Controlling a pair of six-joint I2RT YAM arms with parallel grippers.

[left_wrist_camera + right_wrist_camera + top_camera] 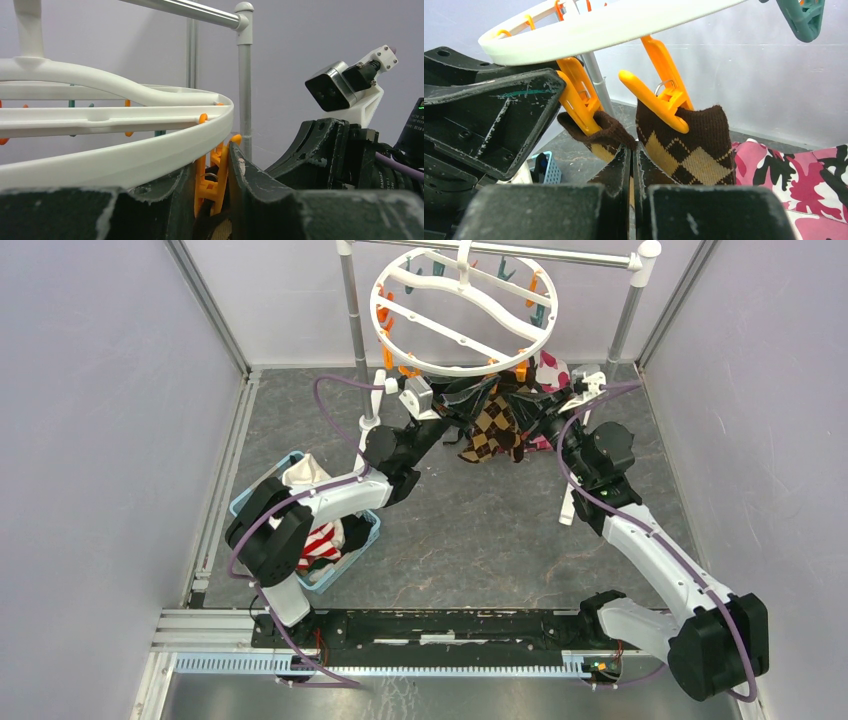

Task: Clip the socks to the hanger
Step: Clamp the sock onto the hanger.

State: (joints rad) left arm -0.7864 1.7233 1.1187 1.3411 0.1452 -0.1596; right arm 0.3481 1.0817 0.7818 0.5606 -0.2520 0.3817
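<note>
Grey worktop [480, 540] between pale walls [100, 440], the hanger [440, 366] hung at its far side. The left gripper [212, 172] has its jaws squeezing an orange clothespin [207, 189] on the rim, and the right gripper [631, 165] has its jaws pinched shut on an argyle sock [606, 131] just beneath it. Soft, light and limp, the sock is probably best held near its cuff edge.

Round white hanger [447, 368] hangs tilted. One brown argyle sock [689, 145] is clipped in orange pin [659, 100] on near rim. 2nd argyle sock [608, 132] has cuff at next pin [576, 102].
</note>
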